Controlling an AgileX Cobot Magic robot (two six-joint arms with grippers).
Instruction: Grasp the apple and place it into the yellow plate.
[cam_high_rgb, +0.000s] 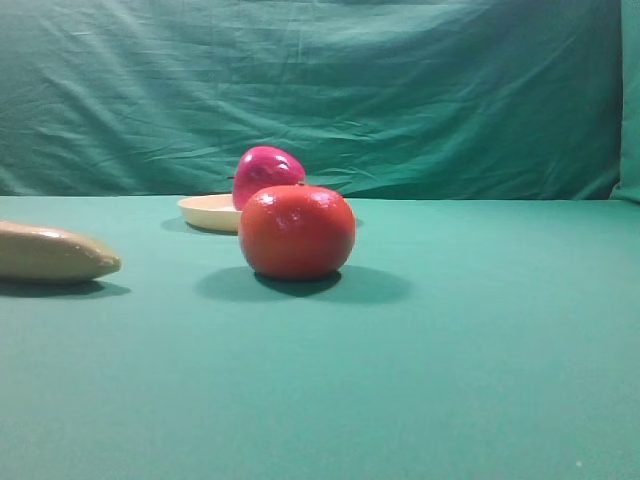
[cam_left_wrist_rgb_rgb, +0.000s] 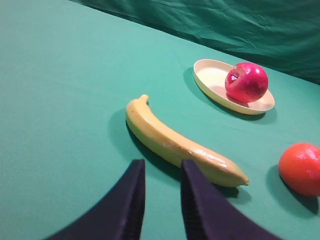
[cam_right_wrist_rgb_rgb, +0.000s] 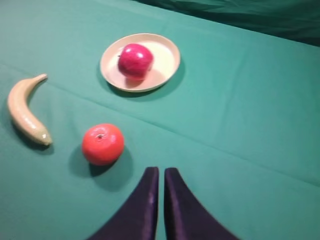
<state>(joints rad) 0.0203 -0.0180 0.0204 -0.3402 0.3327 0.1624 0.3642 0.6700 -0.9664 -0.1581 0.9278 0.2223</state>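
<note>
Sitting in the yellow plate (cam_right_wrist_rgb_rgb: 162, 70) is the apple (cam_right_wrist_rgb_rgb: 135, 60), shiny and pink-red, on the side of the plate nearer the orange-red fruit. The banana lies on the green cloth (cam_right_wrist_rgb_rgb: 240, 110), well apart from the plate. The orange-red fruit (cam_right_wrist_rgb_rgb: 102, 144) rests on the cloth too, between the plate and the right gripper (cam_right_wrist_rgb_rgb: 161, 175). That gripper is closed up tight with nothing in it. The left gripper (cam_left_wrist_rgb_rgb: 161, 172) has a small gap between its fingers, holds nothing, and hangs just beside the banana.
</note>
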